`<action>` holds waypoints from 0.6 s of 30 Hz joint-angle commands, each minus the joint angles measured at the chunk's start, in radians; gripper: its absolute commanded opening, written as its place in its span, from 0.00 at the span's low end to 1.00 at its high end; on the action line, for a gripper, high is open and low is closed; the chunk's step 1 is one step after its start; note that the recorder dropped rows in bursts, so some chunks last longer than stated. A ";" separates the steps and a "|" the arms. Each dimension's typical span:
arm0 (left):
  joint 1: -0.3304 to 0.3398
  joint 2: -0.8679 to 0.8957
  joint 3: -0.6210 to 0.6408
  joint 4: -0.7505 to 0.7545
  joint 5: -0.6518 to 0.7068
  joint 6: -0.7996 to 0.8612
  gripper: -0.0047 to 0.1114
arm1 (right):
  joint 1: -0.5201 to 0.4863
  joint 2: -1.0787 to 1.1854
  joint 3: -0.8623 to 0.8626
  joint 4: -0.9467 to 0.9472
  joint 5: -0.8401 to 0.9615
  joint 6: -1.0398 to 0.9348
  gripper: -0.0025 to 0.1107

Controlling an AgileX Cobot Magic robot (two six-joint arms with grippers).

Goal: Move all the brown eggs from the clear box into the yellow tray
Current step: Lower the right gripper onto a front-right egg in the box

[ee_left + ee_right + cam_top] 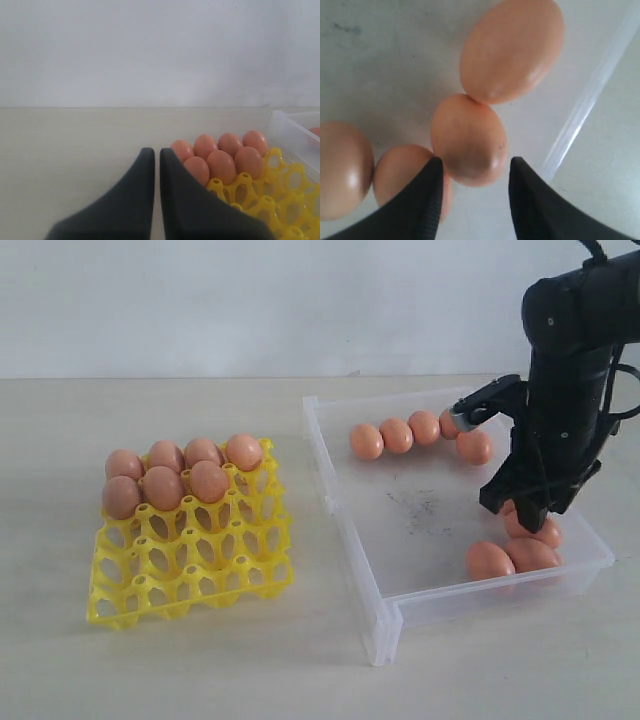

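Right gripper (476, 162) astride egg (467, 137), perhaps loosely

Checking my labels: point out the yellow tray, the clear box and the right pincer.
yellow tray (200, 562), exterior view, empty front cells.
clear box (410, 542), exterior view, bare floor.
right pincer (475, 164), right wrist view, midway between its fingertips.

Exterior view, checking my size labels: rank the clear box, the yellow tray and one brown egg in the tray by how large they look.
1. clear box
2. yellow tray, clearly smaller
3. brown egg, by far the smallest
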 commanded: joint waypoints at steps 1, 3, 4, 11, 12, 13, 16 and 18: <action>-0.005 0.003 0.004 -0.005 -0.013 0.005 0.07 | -0.028 -0.002 0.002 0.102 -0.037 -0.090 0.34; -0.005 0.003 0.004 -0.005 -0.013 0.005 0.07 | -0.028 -0.002 0.002 0.115 -0.037 -0.120 0.34; -0.005 0.003 0.004 -0.005 -0.013 0.005 0.07 | -0.028 -0.002 0.002 0.128 -0.037 -0.137 0.34; -0.005 0.003 0.004 -0.005 -0.013 0.005 0.07 | -0.028 -0.002 0.002 0.136 -0.030 -0.165 0.34; -0.005 0.003 0.004 -0.005 -0.013 0.005 0.07 | -0.028 -0.002 0.002 0.136 -0.030 -0.165 0.34; -0.005 0.003 0.004 -0.005 -0.013 0.005 0.07 | -0.028 -0.002 0.002 0.136 -0.030 -0.165 0.34; -0.005 0.003 0.004 -0.005 -0.013 0.005 0.07 | -0.028 -0.002 0.002 0.136 -0.030 -0.165 0.34; -0.005 0.003 0.004 -0.005 -0.013 0.005 0.07 | -0.028 -0.002 0.002 0.136 -0.028 -0.164 0.34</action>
